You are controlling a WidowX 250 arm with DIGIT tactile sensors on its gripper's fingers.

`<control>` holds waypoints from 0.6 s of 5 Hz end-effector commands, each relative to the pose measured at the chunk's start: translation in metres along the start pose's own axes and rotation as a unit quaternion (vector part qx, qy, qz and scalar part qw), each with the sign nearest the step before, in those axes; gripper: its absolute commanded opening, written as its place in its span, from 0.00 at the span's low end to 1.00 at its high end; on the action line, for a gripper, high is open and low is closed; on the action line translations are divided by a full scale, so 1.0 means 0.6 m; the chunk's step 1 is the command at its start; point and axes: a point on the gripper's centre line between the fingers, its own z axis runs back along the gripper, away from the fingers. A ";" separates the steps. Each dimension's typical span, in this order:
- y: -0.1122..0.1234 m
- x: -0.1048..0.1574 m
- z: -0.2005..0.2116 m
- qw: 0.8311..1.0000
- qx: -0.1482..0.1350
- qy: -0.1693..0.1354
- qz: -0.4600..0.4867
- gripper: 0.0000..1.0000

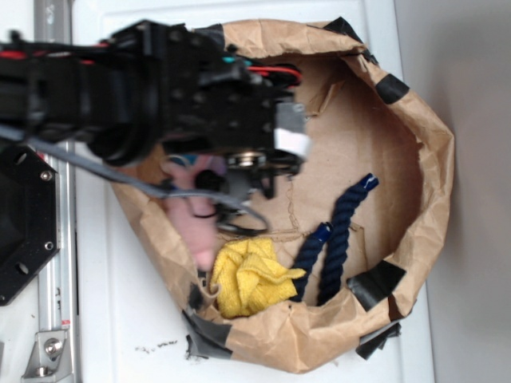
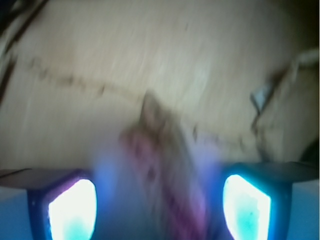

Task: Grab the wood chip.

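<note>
While the wrist picture is very blurry, it shows the gripper (image 2: 160, 205) spread wide, with two glowing fingertips (image 2: 72, 210) low at each side. Between them lies a long brownish piece with a ragged tip, which looks like the wood chip (image 2: 162, 150), resting on the brown paper (image 2: 200, 60). Whether the fingertips touch it, I cannot tell. From the outside view, the black arm (image 1: 160, 88) hides the chip. Just beside the arm is a pink soft thing (image 1: 192, 223). Next comes a yellow cloth (image 1: 247, 275), then a dark blue rope (image 1: 339, 231), all inside the paper nest (image 1: 431, 159).
</note>
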 end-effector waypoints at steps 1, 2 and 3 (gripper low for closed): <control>0.006 -0.014 0.015 1.000 0.009 -0.004 0.017 1.00; 0.004 -0.008 0.002 1.000 0.009 0.004 0.012 1.00; 0.002 -0.002 -0.007 1.000 0.012 0.008 0.009 1.00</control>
